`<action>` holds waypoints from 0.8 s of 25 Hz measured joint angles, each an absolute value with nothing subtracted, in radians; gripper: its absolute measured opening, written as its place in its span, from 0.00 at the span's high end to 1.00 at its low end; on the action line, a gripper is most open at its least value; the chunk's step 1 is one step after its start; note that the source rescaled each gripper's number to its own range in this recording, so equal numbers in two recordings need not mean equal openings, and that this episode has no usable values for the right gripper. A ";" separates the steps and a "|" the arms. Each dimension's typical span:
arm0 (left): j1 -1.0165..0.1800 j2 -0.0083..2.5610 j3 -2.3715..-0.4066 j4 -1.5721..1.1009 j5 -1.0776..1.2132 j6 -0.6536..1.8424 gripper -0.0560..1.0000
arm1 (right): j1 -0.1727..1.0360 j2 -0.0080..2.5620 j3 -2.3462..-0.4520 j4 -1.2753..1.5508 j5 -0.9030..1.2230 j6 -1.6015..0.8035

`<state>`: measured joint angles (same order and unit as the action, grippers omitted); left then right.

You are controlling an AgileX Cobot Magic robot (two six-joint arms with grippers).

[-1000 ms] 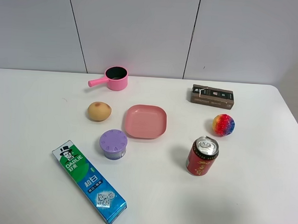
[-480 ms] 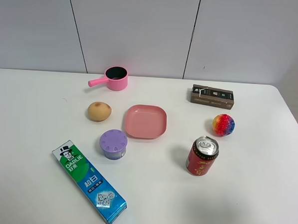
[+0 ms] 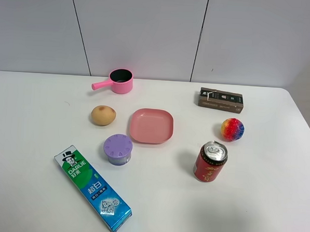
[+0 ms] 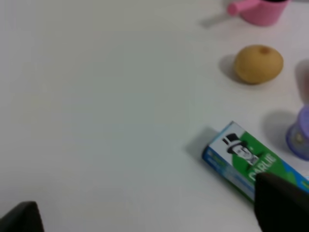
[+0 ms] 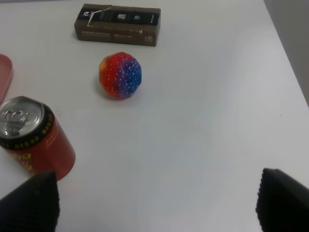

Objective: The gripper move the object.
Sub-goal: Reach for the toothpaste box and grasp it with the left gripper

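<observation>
The long green-to-blue DARLIE toothpaste box [image 3: 92, 188] lies flat and diagonal at the front left of the white table [image 3: 46, 115]. Neither arm shows in the exterior high view. In the left wrist view my left gripper [image 4: 147, 209] is open and empty, its two black fingertips [image 4: 282, 205] wide apart. One fingertip overlaps the box [image 4: 241, 157] in the picture; contact cannot be told. My right gripper [image 5: 155, 194] is open and empty above bare table, its fingertips [image 5: 30, 199] near a red can.
A purple round container [image 3: 118, 148], a tan potato-like item [image 3: 103, 115], a pink plate [image 3: 152, 126] and a pink pot [image 3: 119, 81] stand behind the box. On the right are a red can [image 3: 211, 161], a rainbow ball [image 3: 232, 129] and a dark brown box [image 3: 221, 99].
</observation>
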<state>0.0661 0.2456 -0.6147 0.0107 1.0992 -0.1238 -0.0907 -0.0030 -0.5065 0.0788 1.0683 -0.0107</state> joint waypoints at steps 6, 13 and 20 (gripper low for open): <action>0.066 0.540 -0.745 -0.053 1.105 -0.154 0.29 | -0.091 -0.003 -0.507 0.079 1.068 -0.011; 0.066 0.898 -0.842 -0.116 1.141 -0.177 0.29 | -0.091 -0.003 -0.507 0.079 1.068 -0.011; 0.066 1.062 -0.845 -0.179 1.067 -0.218 0.29 | -0.091 -0.003 -0.507 0.079 1.068 -0.011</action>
<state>0.0661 1.0618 -0.8448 -0.1793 1.0674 -0.2184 -0.0907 -0.0030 -0.5065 0.0788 1.0683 -0.0107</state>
